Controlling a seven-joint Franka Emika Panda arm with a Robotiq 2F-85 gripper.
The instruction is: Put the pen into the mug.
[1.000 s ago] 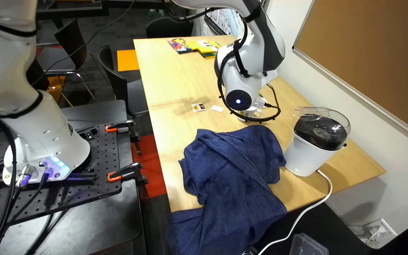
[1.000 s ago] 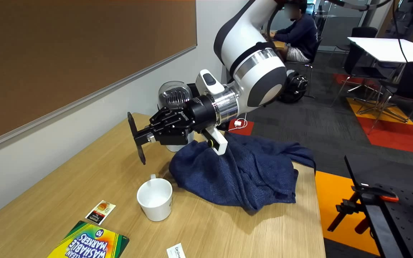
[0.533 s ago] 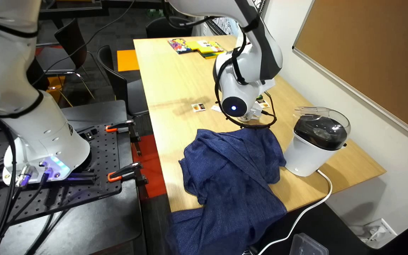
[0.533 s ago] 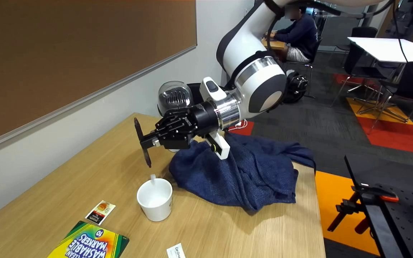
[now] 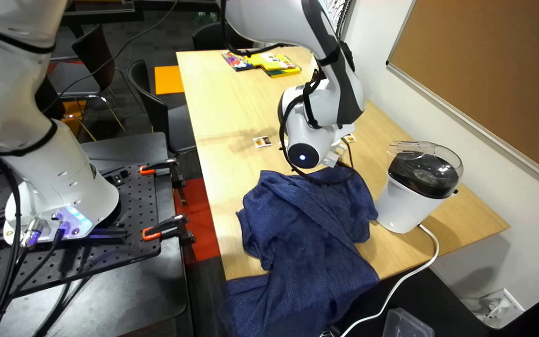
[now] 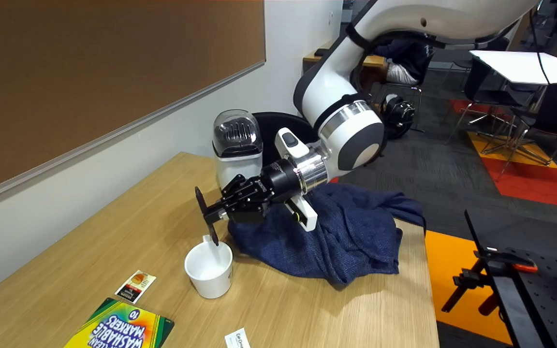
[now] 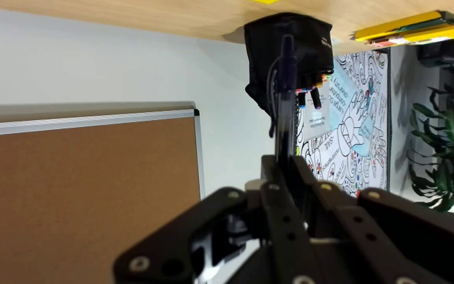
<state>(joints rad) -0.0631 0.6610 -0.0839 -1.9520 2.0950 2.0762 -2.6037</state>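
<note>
In an exterior view my gripper (image 6: 211,216) is shut on the dark, thin pen (image 6: 201,198) near its middle. The pen is nearly upright, tilted a little. The white mug (image 6: 211,278) stands upright on the table below, its handle on the far side. The pen's lower tip overlaps the mug's far rim near the handle; I cannot tell whether it is over the opening or behind it. In the wrist view the pen (image 7: 287,90) rises from between the shut fingertips (image 7: 284,163). In an exterior view the arm (image 5: 316,126) hides the mug, pen and fingers.
A bunched blue cloth (image 6: 327,237) lies close beside the mug. A white pot with a black, clear-topped lid (image 5: 412,192) stands near the wall. A small card (image 6: 136,286), a yellow-green marker box (image 6: 121,326) and a white card (image 6: 237,338) lie on the table (image 6: 307,319).
My gripper has moved down and nearer the mug, carrying the pen. The pen's lower tip went from apart above the mug to overlapping its far rim. The mug has not moved.
</note>
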